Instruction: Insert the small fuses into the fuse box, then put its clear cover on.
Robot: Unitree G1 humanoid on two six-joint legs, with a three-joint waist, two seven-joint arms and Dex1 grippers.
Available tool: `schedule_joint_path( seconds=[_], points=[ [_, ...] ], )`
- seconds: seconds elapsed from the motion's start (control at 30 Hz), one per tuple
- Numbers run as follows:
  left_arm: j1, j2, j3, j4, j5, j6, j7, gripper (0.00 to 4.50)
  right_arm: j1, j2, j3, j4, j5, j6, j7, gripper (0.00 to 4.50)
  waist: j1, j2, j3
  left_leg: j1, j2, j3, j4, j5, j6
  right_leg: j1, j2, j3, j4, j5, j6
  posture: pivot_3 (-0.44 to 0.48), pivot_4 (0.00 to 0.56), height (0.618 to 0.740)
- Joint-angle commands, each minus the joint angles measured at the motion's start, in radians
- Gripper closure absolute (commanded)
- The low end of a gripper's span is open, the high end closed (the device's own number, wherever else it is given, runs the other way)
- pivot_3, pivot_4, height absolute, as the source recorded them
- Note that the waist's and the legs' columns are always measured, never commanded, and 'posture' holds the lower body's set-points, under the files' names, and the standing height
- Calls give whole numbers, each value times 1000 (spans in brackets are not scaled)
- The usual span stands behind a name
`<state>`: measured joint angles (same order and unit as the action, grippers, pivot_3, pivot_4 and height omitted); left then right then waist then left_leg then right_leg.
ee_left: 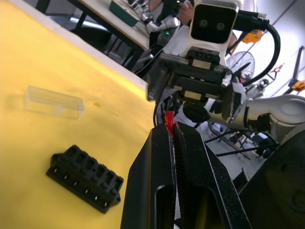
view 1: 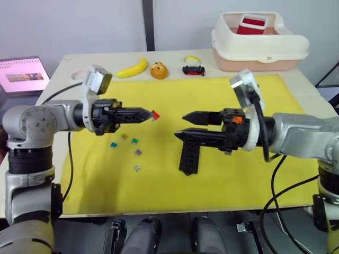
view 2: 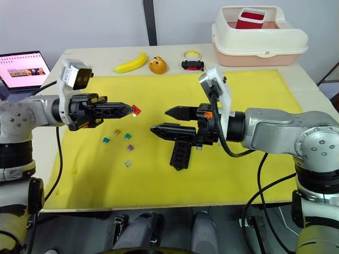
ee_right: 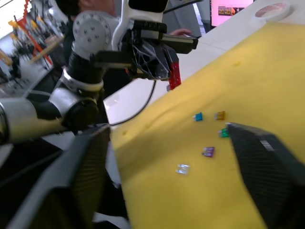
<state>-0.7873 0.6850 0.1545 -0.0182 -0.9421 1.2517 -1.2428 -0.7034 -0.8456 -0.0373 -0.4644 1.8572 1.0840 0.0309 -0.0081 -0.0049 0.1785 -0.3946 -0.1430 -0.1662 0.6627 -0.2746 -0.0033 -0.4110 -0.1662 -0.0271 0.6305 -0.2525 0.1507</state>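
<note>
Red fuse (view 1: 155, 114): clamped at the very tip of the left gripper (view 1: 150, 115), held in the air above the yellow mat (view 1: 222, 174)
Left gripper: fingers pressed together on the red fuse, pointing toward the right gripper (view 1: 185, 126)
Fuse box (view 1: 189, 157): black, lying on the mat, partly under the lower finger of the right gripper, its slots empty in the left wrist view
Right gripper: fingers apart, holding nothing, above the fuse box; a free gap stays between the two gripper tips
Loose fuses: teal fuse (view 1: 113, 144), yellow-brown fuse (view 1: 124, 136), green fuse (view 1: 134, 141), purple fuse (view 1: 137, 152) and grey fuse (view 1: 136, 168), spread on the mat below the left gripper, apart from each other, left of the fuse box
Clear cover (ee_left: 55, 101): flat on the mat, near the fuse box but not touching
Mat edges: front part of the mat is bare
Behind the mat: banana (view 1: 133, 67), orange object (view 1: 158, 70), cream tub (view 1: 258, 43) at the far right corner of the table
</note>
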Motion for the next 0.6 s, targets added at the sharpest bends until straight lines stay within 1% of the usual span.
schedule_joint_path(
  seconds=[0.03,0.23,0.6],
  points=[
    [-23,-10,-21,-15,-16,-44,-23,4500,-42,-7,27,0,105,-69,-84,2297,-2,0,0,0,0,0,0,0,0,0,0,0,0,0,0,0,150,740],
    [-26,-32,-55,-27,-28,-69,-31,4500,-54,16,69,12,115,-102,-119,2297,-4,0,0,0,0,0,0,0,0,0,1,0,0,0,0,0,150,740],
    [-52,-60,-63,-27,-51,-75,-15,4500,-68,34,111,25,115,-109,-155,2297,-4,0,0,0,0,0,0,0,0,0,1,0,0,0,0,0,150,740]
  ],
)
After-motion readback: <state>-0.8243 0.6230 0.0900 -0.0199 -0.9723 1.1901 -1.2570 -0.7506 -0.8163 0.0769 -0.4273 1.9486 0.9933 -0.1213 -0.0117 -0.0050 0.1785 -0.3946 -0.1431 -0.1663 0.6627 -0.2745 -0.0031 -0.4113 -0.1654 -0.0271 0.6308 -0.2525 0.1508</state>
